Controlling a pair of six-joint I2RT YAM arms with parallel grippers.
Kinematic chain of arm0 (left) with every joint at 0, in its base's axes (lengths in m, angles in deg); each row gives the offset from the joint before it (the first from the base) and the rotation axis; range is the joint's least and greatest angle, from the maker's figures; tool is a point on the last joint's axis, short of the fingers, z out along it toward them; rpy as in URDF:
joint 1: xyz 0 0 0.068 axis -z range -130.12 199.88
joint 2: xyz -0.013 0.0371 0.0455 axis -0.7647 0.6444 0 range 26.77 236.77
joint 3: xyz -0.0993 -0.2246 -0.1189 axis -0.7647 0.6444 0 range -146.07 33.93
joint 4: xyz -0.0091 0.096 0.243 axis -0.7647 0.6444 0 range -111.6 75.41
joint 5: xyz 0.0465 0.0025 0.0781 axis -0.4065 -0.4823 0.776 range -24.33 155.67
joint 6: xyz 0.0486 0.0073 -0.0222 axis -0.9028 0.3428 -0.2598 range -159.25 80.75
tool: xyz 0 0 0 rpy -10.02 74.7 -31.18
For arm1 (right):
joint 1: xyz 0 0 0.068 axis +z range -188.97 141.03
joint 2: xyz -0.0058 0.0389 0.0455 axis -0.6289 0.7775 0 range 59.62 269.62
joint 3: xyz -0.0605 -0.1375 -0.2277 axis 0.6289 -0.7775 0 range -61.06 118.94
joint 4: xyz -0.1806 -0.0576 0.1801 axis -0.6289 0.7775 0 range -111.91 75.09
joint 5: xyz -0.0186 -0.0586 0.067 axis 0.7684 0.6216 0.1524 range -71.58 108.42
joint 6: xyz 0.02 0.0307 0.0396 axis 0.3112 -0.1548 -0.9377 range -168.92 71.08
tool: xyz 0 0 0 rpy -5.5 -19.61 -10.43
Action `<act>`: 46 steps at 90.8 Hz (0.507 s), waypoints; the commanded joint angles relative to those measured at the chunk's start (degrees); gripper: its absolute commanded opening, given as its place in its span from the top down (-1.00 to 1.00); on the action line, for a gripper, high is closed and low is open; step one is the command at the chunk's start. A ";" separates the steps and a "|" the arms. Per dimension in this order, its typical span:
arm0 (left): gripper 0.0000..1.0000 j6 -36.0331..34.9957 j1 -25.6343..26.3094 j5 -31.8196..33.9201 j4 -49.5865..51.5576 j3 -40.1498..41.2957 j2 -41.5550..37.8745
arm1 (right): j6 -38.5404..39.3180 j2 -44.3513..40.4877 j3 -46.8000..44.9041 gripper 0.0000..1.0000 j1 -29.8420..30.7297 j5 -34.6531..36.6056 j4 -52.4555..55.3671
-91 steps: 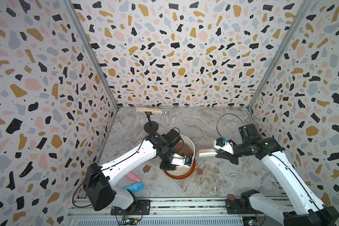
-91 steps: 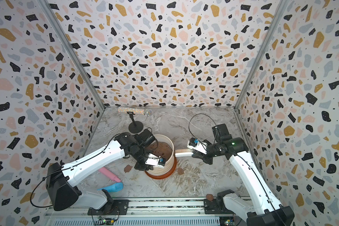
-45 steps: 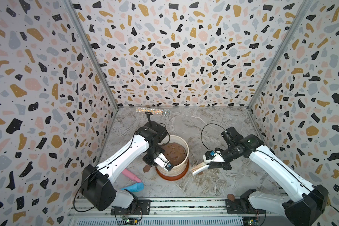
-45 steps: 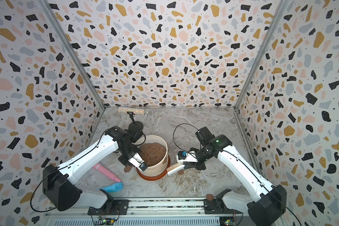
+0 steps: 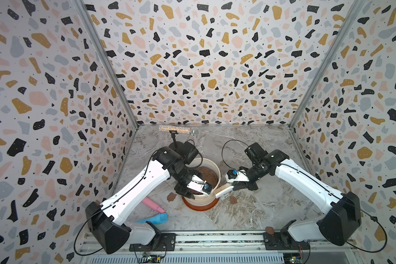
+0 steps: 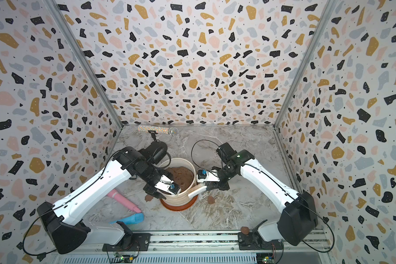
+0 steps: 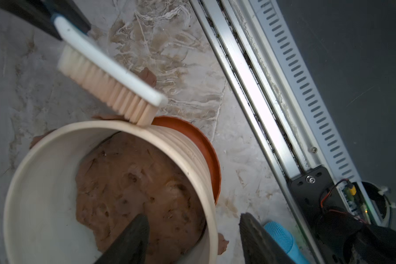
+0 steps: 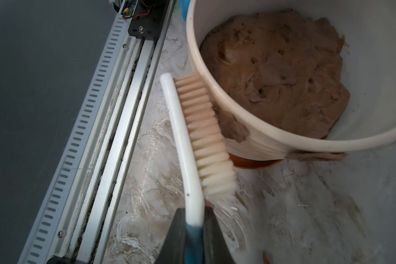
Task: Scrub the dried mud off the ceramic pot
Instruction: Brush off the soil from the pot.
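The cream ribbed ceramic pot [image 5: 202,201] stands on its terracotta saucer, with brown soil inside; it shows in both top views [image 6: 181,200]. My left gripper [image 7: 193,218] is open and straddles the pot's rim [image 7: 55,141], one finger over the soil, one outside. My right gripper [image 8: 193,212] is shut on the handle of a white brush [image 8: 201,128]. Its bristles press against the pot's outer wall [image 8: 249,146], beside a patch of dried mud [image 8: 232,128]. A second patch [image 8: 316,156] clings lower on the wall. Loose flakes of dried mud [image 5: 171,196] [image 5: 233,200] lie on the table.
A glitter microphone on a black stand [image 5: 178,130] is behind the pot. A pink object [image 5: 152,204] and a blue one [image 5: 157,218] lie front left. The metal rail [image 5: 215,237] runs along the front edge, with a brown lump [image 5: 270,229] on it.
My left gripper has gone from shut to open at the pot's rim. My right arm swung in and brought the brush against the pot's front right wall.
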 commanded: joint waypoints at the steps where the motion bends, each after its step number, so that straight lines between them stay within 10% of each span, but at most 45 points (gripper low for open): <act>1: -0.32 13.86 1.81 -1.67 -7.48 3.49 0.13 | -2.65 1.50 2.55 1.00 -0.38 0.42 -0.09; 46: -0.18 19.56 5.47 2.05 -14.98 10.32 -0.66 | -5.06 -4.07 -3.19 1.00 -9.89 0.45 1.60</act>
